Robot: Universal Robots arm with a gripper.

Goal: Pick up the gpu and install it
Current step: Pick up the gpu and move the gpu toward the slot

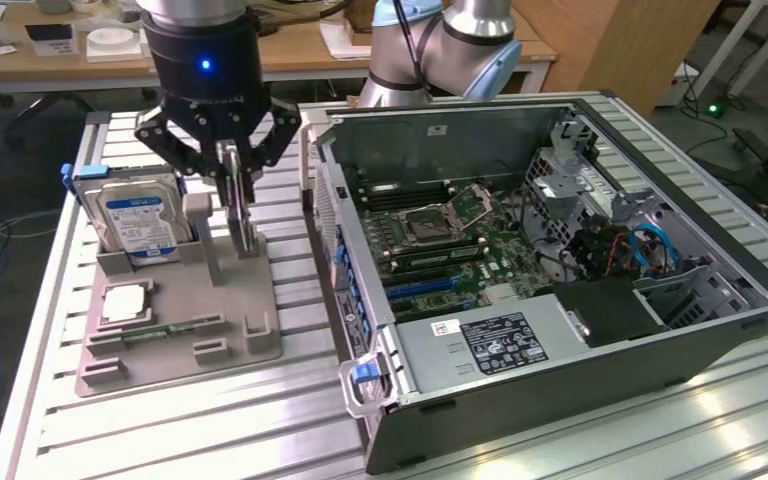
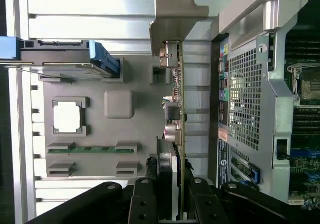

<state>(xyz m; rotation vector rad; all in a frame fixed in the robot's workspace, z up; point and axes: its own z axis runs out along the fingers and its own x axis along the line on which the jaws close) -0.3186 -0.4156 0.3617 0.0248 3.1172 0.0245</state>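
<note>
The gpu (image 1: 241, 232) is a thin dark card standing on its edge in the grey holder (image 1: 231, 310), at the exterior view's left. My gripper (image 1: 232, 195) reaches straight down over it, and its fingers are closed on the card's upper edge. In the wrist view the gpu (image 2: 176, 99) runs edge-on away from my gripper (image 2: 175, 204), with its pale metal bracket (image 2: 172, 14) at the far end. I cannot tell whether the card has left the holder. The open computer case (image 1: 704, 330) lies beside the holder, its motherboard (image 1: 471, 245) exposed.
The holder also carries a silver hard drive (image 1: 137, 225) with a blue-white label, a square processor (image 1: 128, 303) and a green memory stick (image 1: 157, 330). The case's side wall (image 1: 344, 270) stands close to the card. Everything rests on a slatted metal table (image 1: 197, 420).
</note>
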